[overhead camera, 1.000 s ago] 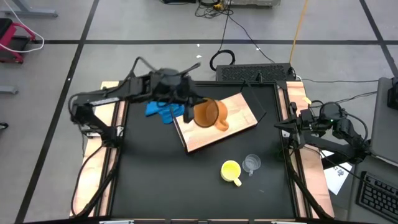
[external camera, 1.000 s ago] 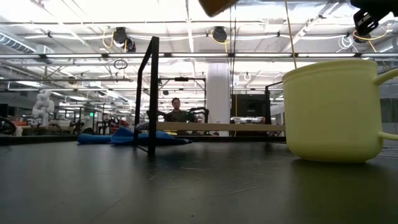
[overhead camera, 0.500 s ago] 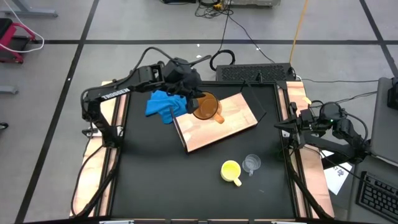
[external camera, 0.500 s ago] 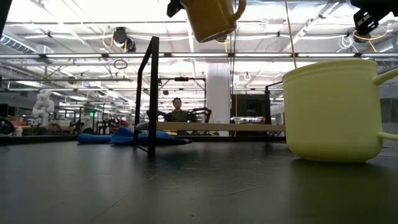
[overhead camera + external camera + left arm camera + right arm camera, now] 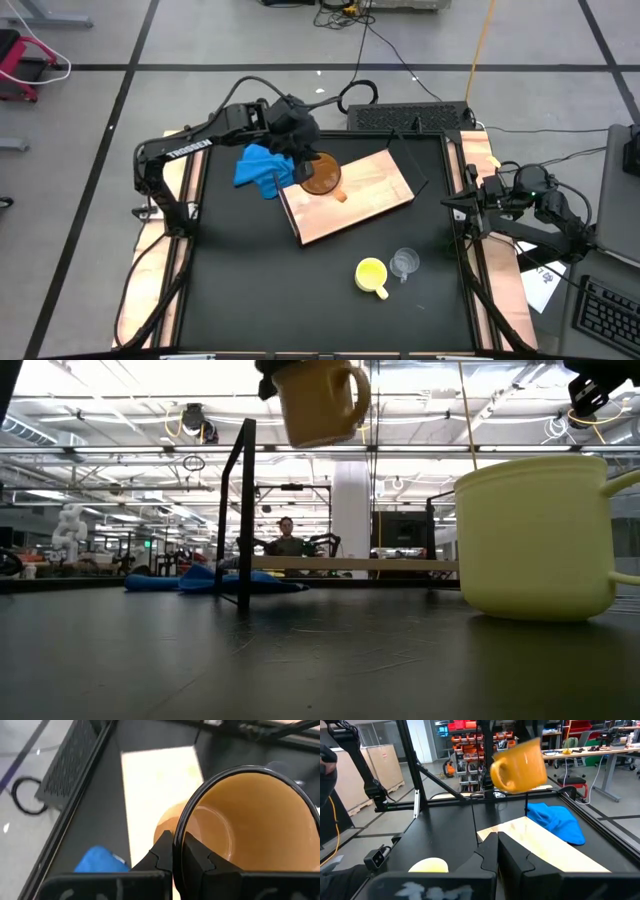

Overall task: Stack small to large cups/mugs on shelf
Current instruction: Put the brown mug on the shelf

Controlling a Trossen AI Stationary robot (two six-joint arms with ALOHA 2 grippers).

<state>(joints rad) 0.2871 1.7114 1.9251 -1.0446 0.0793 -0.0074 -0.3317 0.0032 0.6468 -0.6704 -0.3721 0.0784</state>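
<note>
While the big orange-brown mug (image 5: 322,176) hangs in the air over the wooden shelf (image 5: 372,196), the first step of the job is going on: getting the biggest mug onto the shelf. The left end effector (image 5: 176,851) is clamped on the mug's rim, one finger inside and one outside. The mug is upright, with its open top facing up. Seen from above, it sits over the shelf's ten o'clock end, just beside the blue cloth (image 5: 258,168).

Next, I think the arm should go straight down, set the mug flat on the wood, and then let go.

The yellow mug (image 5: 371,275) and the small clear cup (image 5: 404,262) wait on the table at about five o'clock from the shelf, close together. They go in after.

The right end effector (image 5: 495,849) is shut on nothing, parked at the table's three o'clock edge.
</note>
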